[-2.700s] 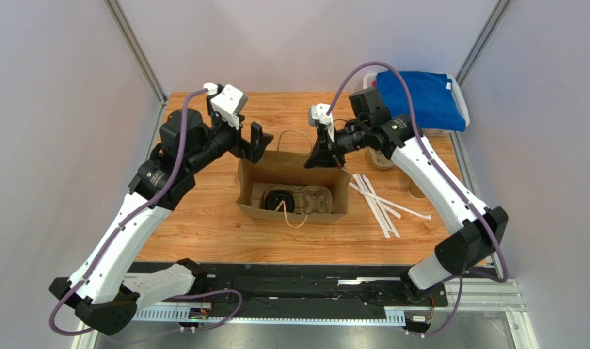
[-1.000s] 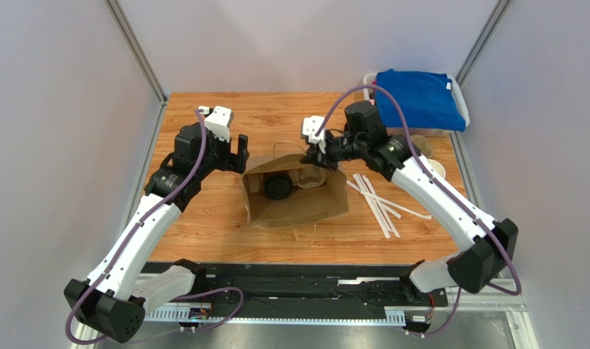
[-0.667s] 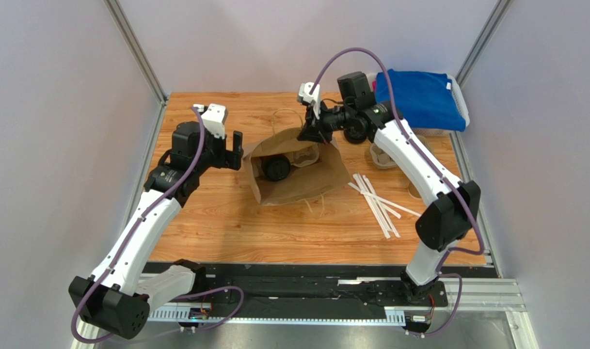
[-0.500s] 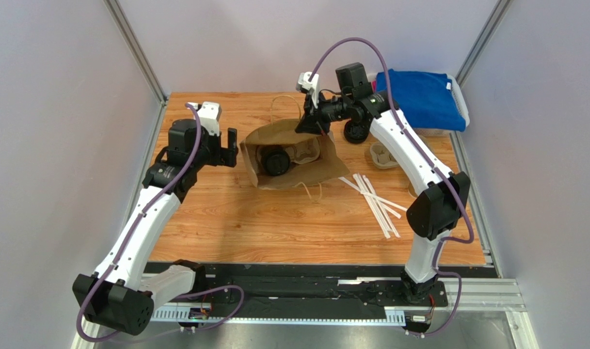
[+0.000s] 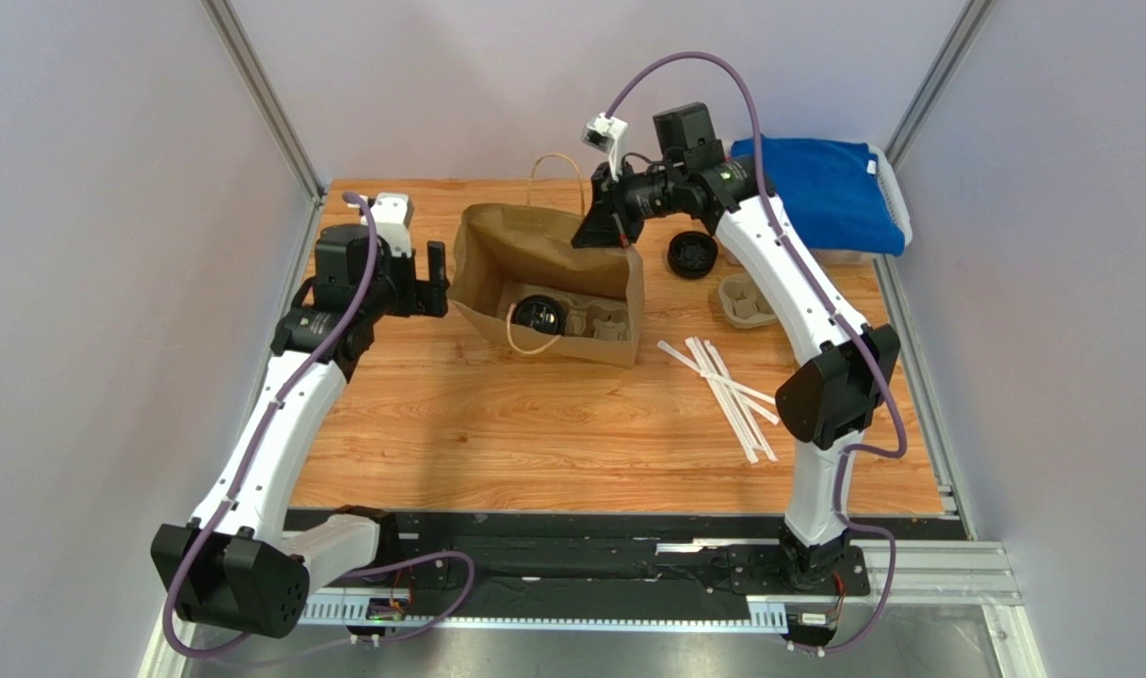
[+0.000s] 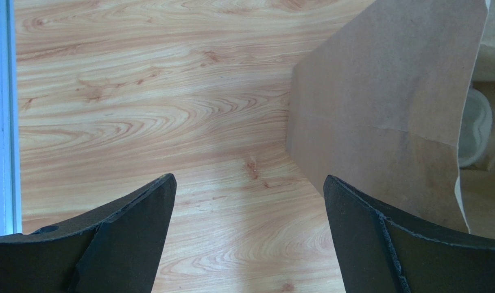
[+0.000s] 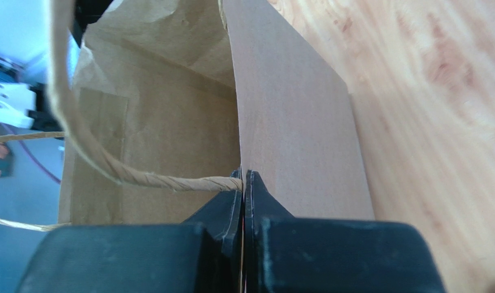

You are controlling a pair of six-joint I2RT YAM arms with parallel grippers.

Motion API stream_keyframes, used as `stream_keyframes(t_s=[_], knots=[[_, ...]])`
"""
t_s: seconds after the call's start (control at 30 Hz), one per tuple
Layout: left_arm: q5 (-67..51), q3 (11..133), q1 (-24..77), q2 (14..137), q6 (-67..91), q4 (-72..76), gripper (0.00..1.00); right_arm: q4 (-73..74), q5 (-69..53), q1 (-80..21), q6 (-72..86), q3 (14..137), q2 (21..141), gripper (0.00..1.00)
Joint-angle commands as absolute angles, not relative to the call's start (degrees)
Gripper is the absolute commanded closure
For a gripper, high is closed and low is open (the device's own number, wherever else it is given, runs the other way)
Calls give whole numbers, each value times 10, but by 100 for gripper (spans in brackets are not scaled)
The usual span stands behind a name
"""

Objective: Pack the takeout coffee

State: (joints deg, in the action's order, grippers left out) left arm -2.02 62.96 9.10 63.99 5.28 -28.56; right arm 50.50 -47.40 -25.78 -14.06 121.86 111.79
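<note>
The takeout coffee [image 5: 540,314], a cup with a black lid, sits in a cardboard carrier [image 5: 602,324] inside the open brown paper bag [image 5: 515,243]. My right gripper [image 5: 602,229] is shut on the bag's far right rim; in the right wrist view the right gripper [image 7: 243,174] pinches the bag wall [image 7: 292,128] where the twine handle [image 7: 140,177] joins it. My left gripper [image 5: 430,280] hangs open just left of the bag. The left wrist view shows the left gripper [image 6: 248,179] over bare wood, with the bag's side [image 6: 384,116] by its right finger.
A loose black lid [image 5: 693,256] lies right of the bag, with a paper cup holder [image 5: 744,300] beyond it. White straws [image 5: 720,382] are scattered at the right. A blue cloth [image 5: 819,191] fills a bin at the far right corner.
The right gripper has dragged the bag toward the far side and leftward, and the bag now stands more upright. The left arm has drawn back to the left, still open.
</note>
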Motion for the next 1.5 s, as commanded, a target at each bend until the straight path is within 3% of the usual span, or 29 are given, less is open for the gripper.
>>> stream_keyframes(t_s=[0.0,0.33,0.63,0.93,1.23,1.47], knots=[[-36,650,79,635,61,-275,1,494,-491,-258,-28,1220,1108,100],[-47,642,69,632,58,-280,1,479,-464,-243,12,1203,1117,100],[-51,652,42,641,58,-283,1,480,-454,-218,2,1229,1141,75],[-63,663,24,648,50,-283,1,476,-439,-203,3,1277,1151,37],[-69,661,21,644,54,-277,1,465,-409,-194,3,1295,1119,20],[-78,651,20,635,67,-276,1,453,-384,-172,3,1296,1058,15]])
